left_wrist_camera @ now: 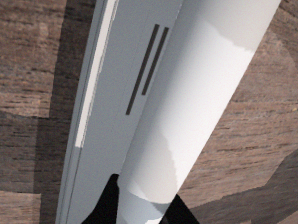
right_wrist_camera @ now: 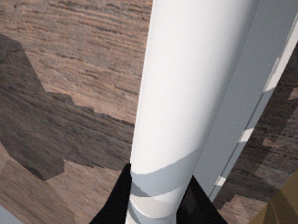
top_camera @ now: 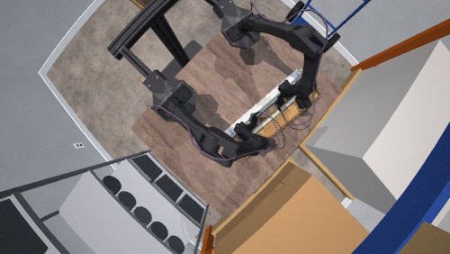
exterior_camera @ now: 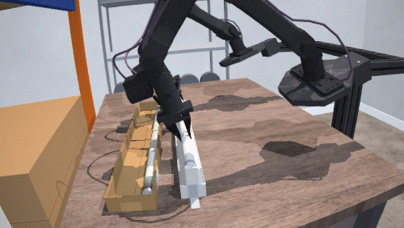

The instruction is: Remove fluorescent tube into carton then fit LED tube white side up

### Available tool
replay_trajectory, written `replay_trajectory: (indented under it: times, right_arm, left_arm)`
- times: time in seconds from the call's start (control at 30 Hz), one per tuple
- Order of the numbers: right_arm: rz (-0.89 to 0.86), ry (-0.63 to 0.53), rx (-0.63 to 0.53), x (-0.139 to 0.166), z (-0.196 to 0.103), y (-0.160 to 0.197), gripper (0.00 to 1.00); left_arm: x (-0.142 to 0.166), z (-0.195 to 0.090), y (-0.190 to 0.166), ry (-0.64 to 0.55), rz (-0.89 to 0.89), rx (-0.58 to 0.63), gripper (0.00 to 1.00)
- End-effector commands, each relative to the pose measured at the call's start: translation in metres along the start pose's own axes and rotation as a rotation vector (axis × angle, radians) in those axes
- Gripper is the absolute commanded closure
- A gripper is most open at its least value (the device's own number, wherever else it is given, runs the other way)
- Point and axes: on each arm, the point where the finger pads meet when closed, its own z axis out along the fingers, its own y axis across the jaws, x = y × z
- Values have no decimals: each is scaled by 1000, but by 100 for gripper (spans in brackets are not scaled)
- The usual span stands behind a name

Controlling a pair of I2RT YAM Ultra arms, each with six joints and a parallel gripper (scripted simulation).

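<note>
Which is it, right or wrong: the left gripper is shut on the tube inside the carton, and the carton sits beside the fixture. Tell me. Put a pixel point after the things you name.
Wrong tube: the exterior view shows the left gripper point(top_camera: 283, 91) point(exterior_camera: 184, 135) point(left_wrist_camera: 139, 187) shut on the white tube point(exterior_camera: 187, 151) point(left_wrist_camera: 200, 85) point(right_wrist_camera: 185, 75) at the fixture point(top_camera: 230, 131) point(exterior_camera: 199, 187) point(left_wrist_camera: 125, 50) point(right_wrist_camera: 235, 95). The carton point(top_camera: 274, 126) point(exterior_camera: 131, 170) point(right_wrist_camera: 287, 207) does sit beside the fixture.

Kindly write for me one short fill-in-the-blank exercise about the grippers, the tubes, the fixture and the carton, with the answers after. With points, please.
1. The left gripper point(top_camera: 283, 87) point(exterior_camera: 183, 135) point(left_wrist_camera: 139, 187) and the right gripper point(top_camera: 248, 122) point(right_wrist_camera: 156, 174) are both shut on the same white ____.
2. In the exterior view, the carton point(top_camera: 279, 123) point(exterior_camera: 131, 175) point(right_wrist_camera: 285, 200) stands to the ____ of the light fixture point(top_camera: 292, 74) point(exterior_camera: 198, 190) point(left_wrist_camera: 110, 100) point(right_wrist_camera: 235, 100).
3. Another tube point(top_camera: 275, 115) point(exterior_camera: 151, 155) lies inside the ____.
4. The number of tubes inside the carton is ____.

Missing words: tube; left; carton; one.
</note>
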Motion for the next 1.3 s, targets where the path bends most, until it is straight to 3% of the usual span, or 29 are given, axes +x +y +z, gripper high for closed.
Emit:
replay_trajectory:
  times: [0.0, 0.3, 0.4, 0.43, 0.87, 0.97, 1.27]
  right_arm:
    - [-6, -10, 68, -7, -10, -2, 89]
    - [-5, -12, 162, -7, -11, -3, 89]
    - [-12, -6, 121, -5, -9, 7, 89]
    - [-7, -10, 166, -6, -10, 0, 89]
    - [-7, -9, 280, -6, -11, 1, 89]
    - [-19, -2, 242, -4, -9, 9, 89]
    - [-8, -7, 355, -6, -11, 3, 89]
  left_arm:
    - [-4, -8, 7, 3, 20, -72, 89]
    - [-4, -9, 8, 2, 19, -166, 89]
    - [-2, -7, -3, -5, 18, -118, 89]
    - [0, -8, 5, 5, 12, -168, 89]
    - [-3, -9, 4, 5, 20, -280, 89]
    - [-1, -6, -6, 8, 22, -234, 89]
    - [-2, -9, 2, 7, 20, -352, 89]
